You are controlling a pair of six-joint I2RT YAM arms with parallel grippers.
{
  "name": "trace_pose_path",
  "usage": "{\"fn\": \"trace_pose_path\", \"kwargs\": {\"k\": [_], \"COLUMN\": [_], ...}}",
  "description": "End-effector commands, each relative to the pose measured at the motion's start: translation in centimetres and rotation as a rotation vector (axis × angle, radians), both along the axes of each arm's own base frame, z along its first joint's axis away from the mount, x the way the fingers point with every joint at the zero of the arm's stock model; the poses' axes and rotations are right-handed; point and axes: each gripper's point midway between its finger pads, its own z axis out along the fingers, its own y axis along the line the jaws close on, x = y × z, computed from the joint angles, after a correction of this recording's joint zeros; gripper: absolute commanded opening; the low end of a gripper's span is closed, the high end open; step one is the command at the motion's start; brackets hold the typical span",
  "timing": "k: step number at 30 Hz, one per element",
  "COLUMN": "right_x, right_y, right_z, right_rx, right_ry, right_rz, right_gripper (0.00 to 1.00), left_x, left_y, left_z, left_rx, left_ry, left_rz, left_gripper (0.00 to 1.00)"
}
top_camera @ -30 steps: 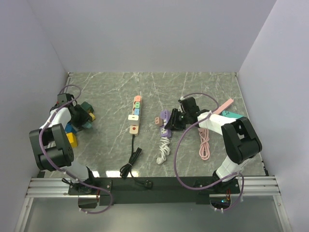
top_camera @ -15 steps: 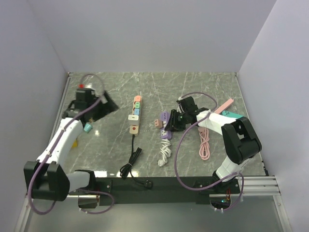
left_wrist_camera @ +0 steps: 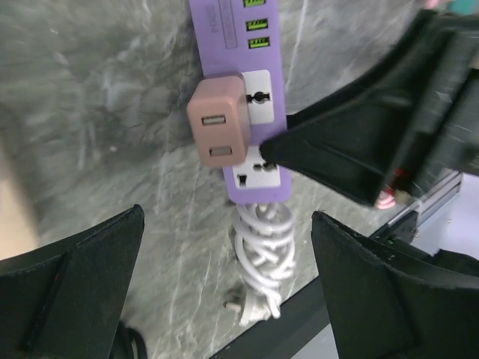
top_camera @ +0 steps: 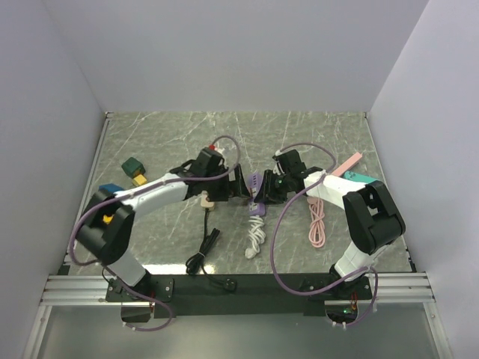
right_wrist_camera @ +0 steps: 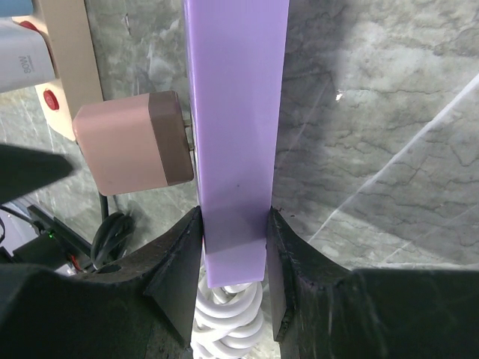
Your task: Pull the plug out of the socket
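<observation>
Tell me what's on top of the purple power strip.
A pink plug sits plugged into the purple power strip, covering its outlet there; the right gripper clamps the strip's cord end.

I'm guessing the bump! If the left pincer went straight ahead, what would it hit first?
Probably the pink plug in the purple socket strip, straight ahead of the open left pincer; depth is hard to judge.

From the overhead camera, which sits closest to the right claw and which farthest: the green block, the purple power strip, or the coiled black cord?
1. purple power strip, clamped in the right gripper itself.
2. coiled black cord, toward the front edge, to its left.
3. green block, far left.
</observation>
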Motion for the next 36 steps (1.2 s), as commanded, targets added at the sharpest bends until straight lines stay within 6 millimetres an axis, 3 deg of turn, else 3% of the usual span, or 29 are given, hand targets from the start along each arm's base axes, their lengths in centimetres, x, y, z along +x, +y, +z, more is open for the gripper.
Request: {"fn": "trace_pose_path", "kwargs": {"k": [1,8,11,14,17,19,21,23,26,30,36], "right_x": [0.1,0.0,-0.2,-0.2,-0.4,-0.4,-0.4,-0.2,-0.1,-0.1,-0.4], "right_y": [1.2,1.4,1.6,1.6,1.6,1.6,1.8,1.8,1.6,1.9,2.1], "right_z": [1.4,1.5,1.6,1.7,1.6,1.5,1.4,1.4,0.9,0.5,-1.5], "right_rx": [0.038,0.051,0.057,0.062,0.065,0.067,0.074,0.075,0.061,0.067,0.06], "right_ry": [-0.02,-0.021,-0.021,-0.024,-0.021,-0.017,-0.017,-0.025,-0.027,-0.028,0.018], "right_rz": [0.017,0.023,0.03,0.035,0.041,0.042,0.048,0.045,0.041,0.053,0.061], "right_gripper": [0.0,0.0,0.0,0.0,0.0,0.0,0.19,0.41,0.54,0.59,0.57], "left_x": [2.1,3.7,3.7,3.4,3.2,3.1,3.1,2.9,2.8,2.7,2.7], "left_y": [-3.2,-3.8,-3.8,-4.1,-4.1,-4.1,-4.1,-4.0,-4.1,-4.2,-4.7], "left_z": [2.4,-1.7,-3.4,-4.5,-4.9,-5.1,-5.2,-5.4,-5.3,-5.2,-4.6], "left_rx": [-0.073,0.028,0.053,0.05,0.043,0.041,0.044,0.043,0.036,0.021,-0.02], "left_ry": [-0.083,-0.063,-0.044,-0.028,-0.024,-0.015,-0.012,-0.007,-0.002,0.008,0.015], "left_rz": [-0.011,0.019,0.005,-0.015,-0.013,-0.015,-0.013,-0.016,-0.018,-0.015,-0.008], "left_gripper": [0.99,0.97,0.84,0.64,0.35,0.22,0.03,0.0,0.0,0.0,0.0]}}
